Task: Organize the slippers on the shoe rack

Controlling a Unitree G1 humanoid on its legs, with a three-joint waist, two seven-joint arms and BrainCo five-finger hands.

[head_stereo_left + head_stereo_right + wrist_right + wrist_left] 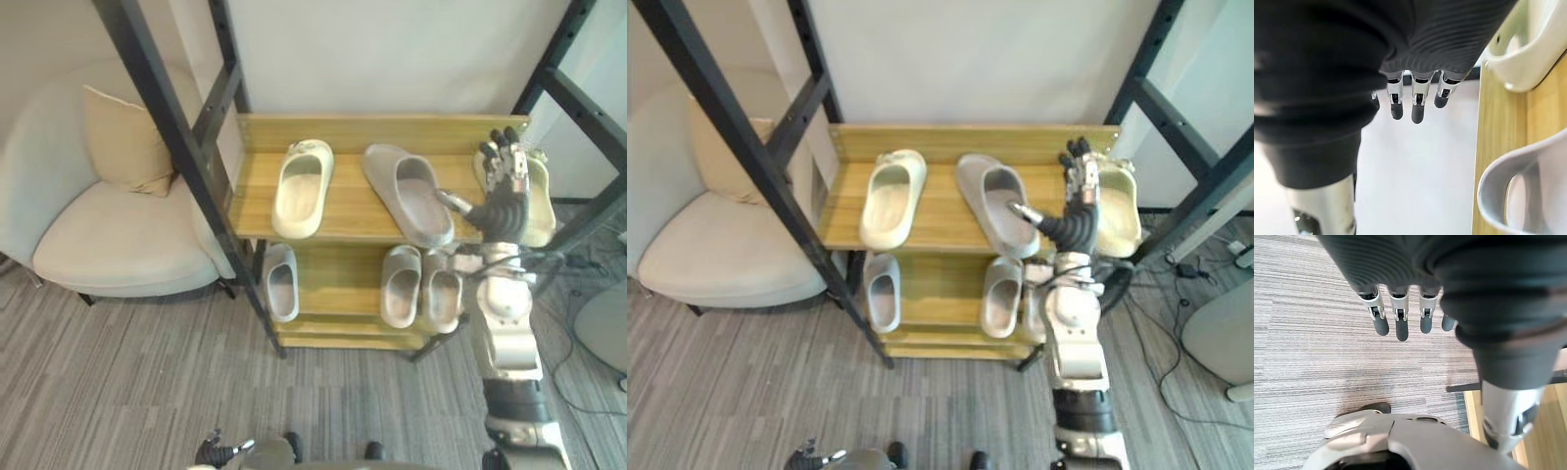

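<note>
The grey slipper (409,192) lies askew on the shoe rack's top shelf (348,201), just beside the right hand (502,186), thumb side. It looks like light, bendy foam, best pinched at its strap. A cream slipper (1122,208) sits behind the hand, whose fingers are straight and empty. The lower shelf (338,274) holds three more slippers. The left hand (1400,323) hangs relaxed over the floor (1312,357).

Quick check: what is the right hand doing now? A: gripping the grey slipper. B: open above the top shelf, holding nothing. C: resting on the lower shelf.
B: the right hand has straight, empty fingers, raised over the top shelf.
</note>
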